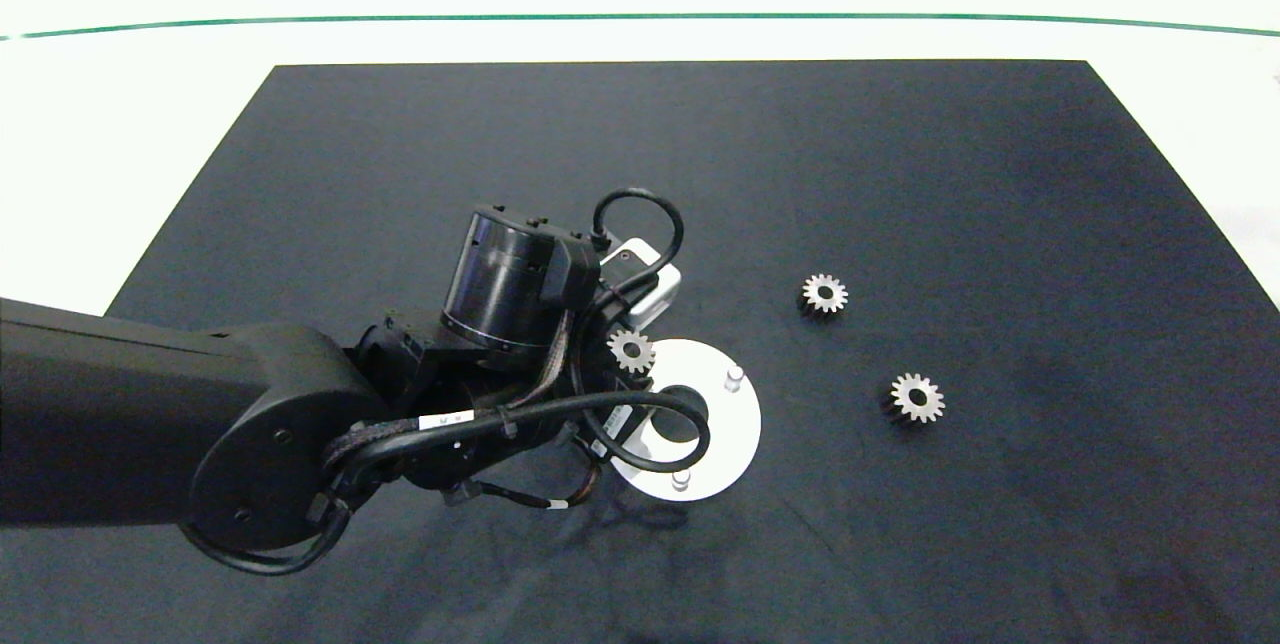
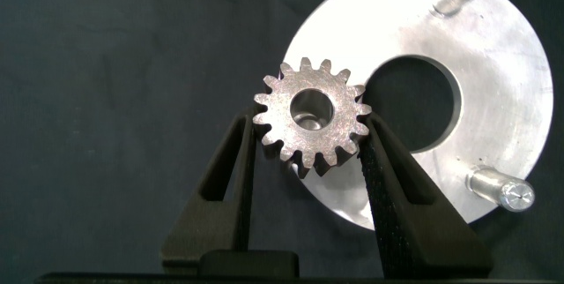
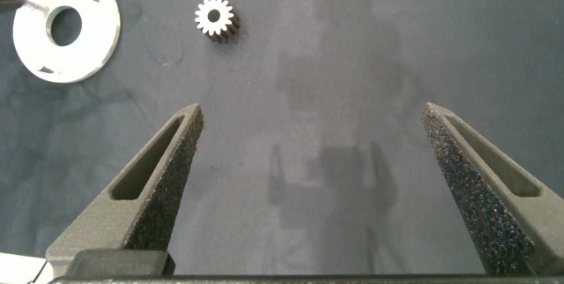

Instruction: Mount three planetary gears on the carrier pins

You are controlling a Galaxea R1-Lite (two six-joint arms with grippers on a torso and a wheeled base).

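The left gripper point(image 2: 308, 156) clamps one planetary gear point(image 2: 311, 115) between its two fingers, holding it over the rim of the white disc point(image 2: 507, 90), where two carrier pins point(image 2: 500, 189) stand bare in the wrist view. Two more gears point(image 1: 824, 294) lie flat on the black mat point(image 1: 900, 174), well apart from the disc. The right gripper point(image 3: 308, 187) hangs above the mat, fingers spread wide and empty.

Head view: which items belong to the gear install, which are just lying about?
Job:
- small silvery toothed metal gear between left gripper fingers
- two matching loose gears
- flat white round carrier disc, pins

Lying about:
- black mat only
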